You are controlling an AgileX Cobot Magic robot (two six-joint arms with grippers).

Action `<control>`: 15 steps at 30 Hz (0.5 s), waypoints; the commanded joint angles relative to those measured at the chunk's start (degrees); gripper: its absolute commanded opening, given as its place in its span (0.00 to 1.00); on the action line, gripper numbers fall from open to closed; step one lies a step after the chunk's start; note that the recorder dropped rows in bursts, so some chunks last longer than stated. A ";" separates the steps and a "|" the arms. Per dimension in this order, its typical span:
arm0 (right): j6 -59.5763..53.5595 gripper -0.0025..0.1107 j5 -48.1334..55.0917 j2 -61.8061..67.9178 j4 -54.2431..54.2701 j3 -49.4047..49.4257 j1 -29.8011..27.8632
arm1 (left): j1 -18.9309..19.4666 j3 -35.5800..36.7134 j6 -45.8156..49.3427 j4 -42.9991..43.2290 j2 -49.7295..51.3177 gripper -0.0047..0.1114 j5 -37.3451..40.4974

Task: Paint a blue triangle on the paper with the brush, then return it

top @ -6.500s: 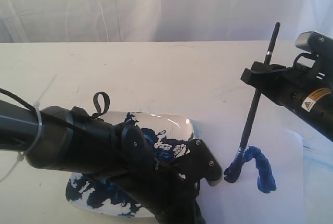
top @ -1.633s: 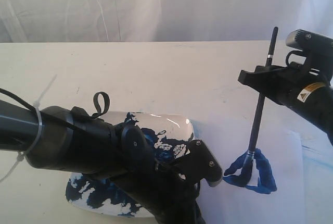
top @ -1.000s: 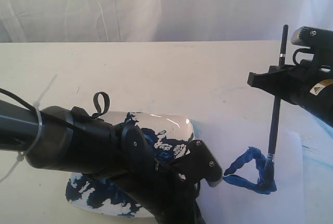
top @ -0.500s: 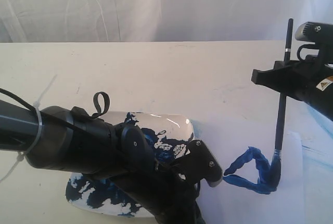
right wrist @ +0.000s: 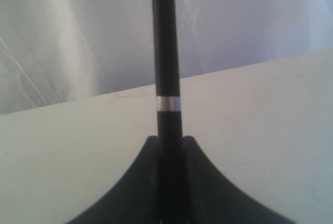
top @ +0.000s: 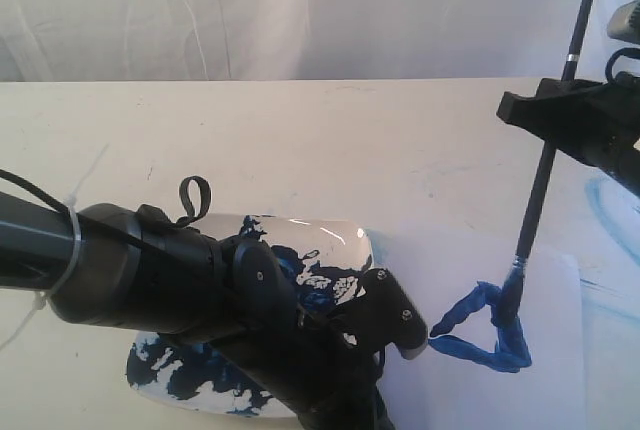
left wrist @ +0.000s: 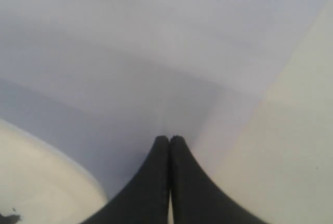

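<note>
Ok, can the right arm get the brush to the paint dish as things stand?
Probably only partly. The left arm lies over most of the dish, the left hand by the corner nearest the paper. Only the dish's far edge and near-left end show bare, so the right hand holding the brush might enter there.

Brush (top: 538,190) — matt black shaft, bright metal band. Dish (top: 340,240) — glossy white, paint-smeared. Paper (top: 460,395) smooth, matt. Worktop (top: 300,140) matt cream.

Exterior, left wrist: shared paper (top: 470,400)
</note>
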 commanded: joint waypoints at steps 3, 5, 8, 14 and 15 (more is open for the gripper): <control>12.44 0.02 -5.92 1.60 -11.88 -0.89 2.82 | -0.11 0.73 0.03 0.15 0.35 0.04 1.56; 12.57 0.02 -5.51 3.40 -11.86 -2.21 3.80 | -0.11 0.73 0.03 0.15 0.35 0.04 1.56; 12.57 0.02 -4.83 6.49 -11.86 -3.54 4.61 | -0.11 0.73 0.03 0.15 0.35 0.04 1.56; 12.57 0.02 -5.15 9.72 -12.08 -3.94 5.17 | -0.11 0.73 0.03 0.15 0.35 0.04 1.69; 12.57 0.02 -5.03 9.94 -12.08 -3.94 5.17 | -0.11 0.73 0.03 0.15 0.35 0.04 1.69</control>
